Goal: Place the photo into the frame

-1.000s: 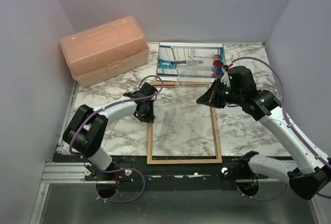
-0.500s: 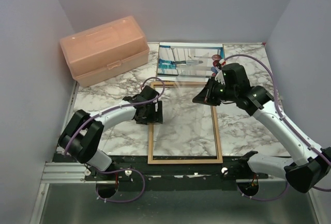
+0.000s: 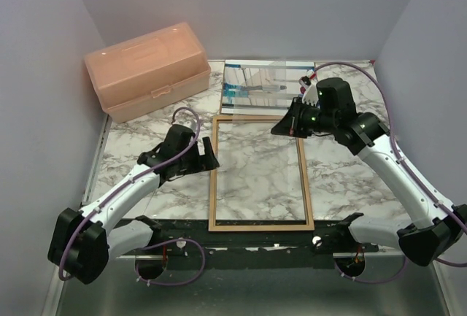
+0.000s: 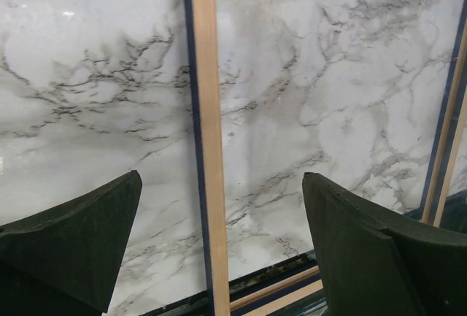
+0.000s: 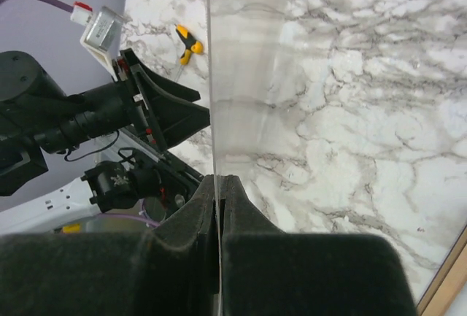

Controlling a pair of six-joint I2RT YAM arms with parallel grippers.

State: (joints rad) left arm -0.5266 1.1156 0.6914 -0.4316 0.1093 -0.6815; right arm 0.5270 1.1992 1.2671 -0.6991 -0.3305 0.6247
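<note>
The frame [image 3: 213, 185] lies flat mid-table, light wood face up, with marble showing through its opening. The photo [image 3: 241, 91] lies just behind the frame's far end, partly seen through a clear pane [image 3: 255, 122]. My right gripper [image 3: 282, 127] is shut on that pane's edge [image 5: 248, 53] and holds it tilted above the frame's far half. My left gripper [image 3: 207, 155] is open above the frame's left rail. In the left wrist view the rail [image 4: 203, 112] runs between the open fingers [image 4: 343, 228] of the left gripper [image 4: 219, 177], touching neither.
A peach plastic box [image 3: 148, 70] stands at the back left. Grey walls close in the table on three sides. A small yellow and black object [image 5: 187, 42] lies on the marble in the right wrist view.
My left gripper has opened and risen off the frame's left rail. The right gripper has carried the pane a little toward the back.
</note>
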